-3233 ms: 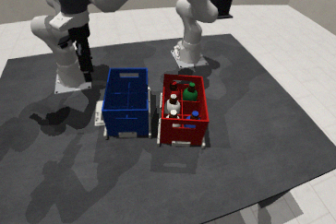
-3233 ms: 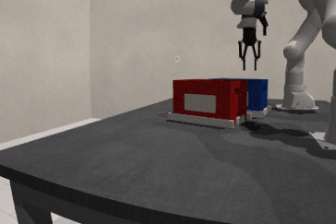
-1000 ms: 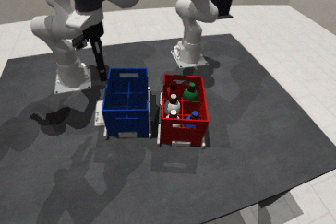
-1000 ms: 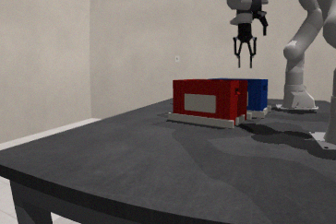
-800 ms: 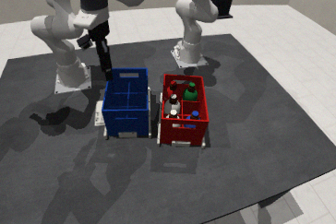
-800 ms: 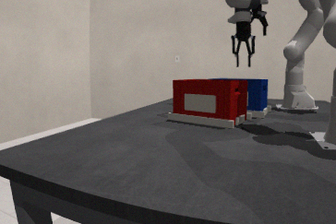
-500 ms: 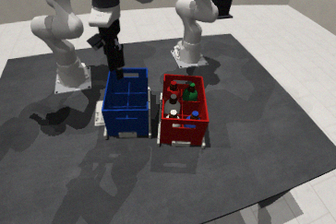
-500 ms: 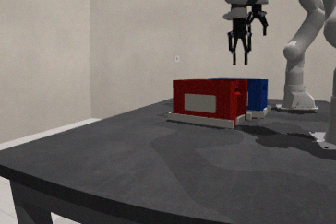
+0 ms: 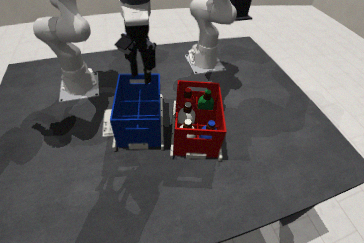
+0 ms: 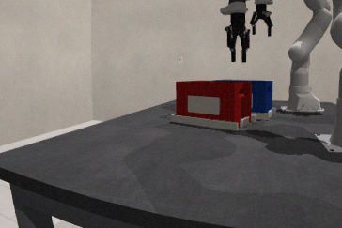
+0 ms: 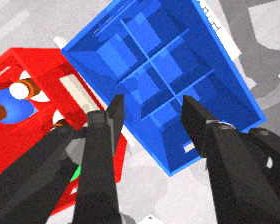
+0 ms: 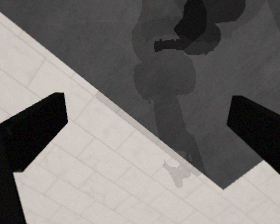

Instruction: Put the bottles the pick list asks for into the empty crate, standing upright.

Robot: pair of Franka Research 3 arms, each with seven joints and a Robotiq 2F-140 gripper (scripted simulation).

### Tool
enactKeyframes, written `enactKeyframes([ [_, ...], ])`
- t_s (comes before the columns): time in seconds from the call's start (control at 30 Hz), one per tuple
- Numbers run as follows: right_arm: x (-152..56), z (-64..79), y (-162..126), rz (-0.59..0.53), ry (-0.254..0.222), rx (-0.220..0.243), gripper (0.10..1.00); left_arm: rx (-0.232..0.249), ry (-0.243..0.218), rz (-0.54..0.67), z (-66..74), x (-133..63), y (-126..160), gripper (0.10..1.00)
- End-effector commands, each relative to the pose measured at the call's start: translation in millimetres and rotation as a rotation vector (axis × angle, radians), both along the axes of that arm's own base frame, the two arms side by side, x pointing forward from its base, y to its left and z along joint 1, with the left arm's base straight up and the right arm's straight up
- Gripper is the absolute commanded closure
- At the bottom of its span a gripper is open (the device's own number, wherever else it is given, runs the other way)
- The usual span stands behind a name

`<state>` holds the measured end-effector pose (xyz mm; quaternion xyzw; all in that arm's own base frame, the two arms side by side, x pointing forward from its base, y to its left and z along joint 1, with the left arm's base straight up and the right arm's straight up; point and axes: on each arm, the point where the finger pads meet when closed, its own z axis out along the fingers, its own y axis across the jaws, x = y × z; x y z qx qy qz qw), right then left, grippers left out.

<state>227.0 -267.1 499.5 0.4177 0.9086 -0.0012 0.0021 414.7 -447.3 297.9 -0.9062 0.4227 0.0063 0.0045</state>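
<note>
Left gripper (image 9: 141, 77) (image 10: 239, 61) (image 11: 153, 106): partly open, fingers well short of full spread; nothing is held. The fingers are pointed downward above the blue crate (image 9: 136, 136) (image 10: 264, 98) (image 11: 217, 57); in the exterior view the tips are seen above the crate rims, with no contact.

Right gripper (image 10: 261, 33) (image 12: 148, 109): fingers spread wide, nothing between them. It is held high, touching nothing; part of the table (image 9: 280, 159) (image 10: 141, 159) (image 12: 91, 40) and the pale floor (image 12: 66, 165) are seen past its fingers in its wrist view.

Blue crate: upright, compartments divided, no bottle seen inside. Red crate (image 9: 199, 145) (image 10: 183, 90) (image 11: 43, 65): upright, just beside the blue one. Bottles are seen standing in it: a green bottle (image 9: 205, 101) (image 11: 76, 173), a blue bottle (image 9: 210, 127) (image 11: 15, 107), a grey-looking bottle with a dark cap (image 9: 187, 114), and a white-capped bottle (image 9: 188, 124). A red-topped bottle (image 9: 188, 92) is partly seen at the far end.

Paper strip (image 9: 107, 123) (image 11: 211, 19): on the table beside the blue crate, on the side away from the red crate. Its lines cannot be read.
</note>
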Motion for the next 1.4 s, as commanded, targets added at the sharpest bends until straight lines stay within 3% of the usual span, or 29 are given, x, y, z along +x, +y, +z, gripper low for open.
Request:
enactKeyframes([
  [0.0, -1, -0.4, 1, -0.004, 0.003, 0.003, 0.098, -0.003, -0.003, 0.157, 4.7, 5.9, 15, 0.656],
  [0.7, -1, -0.4, 1, -0.004, 0.003, 0.003, 0.098, -0.011, -0.011, 0.564, 29.1, 41.6, 99, 0.656],
  [1.37, -1, -0.4, 1, -0.004, 0.003, 0.003, 0.098, -0.011, -0.011, 0.564, 49.7, 71.7, 171, 0.656],
])
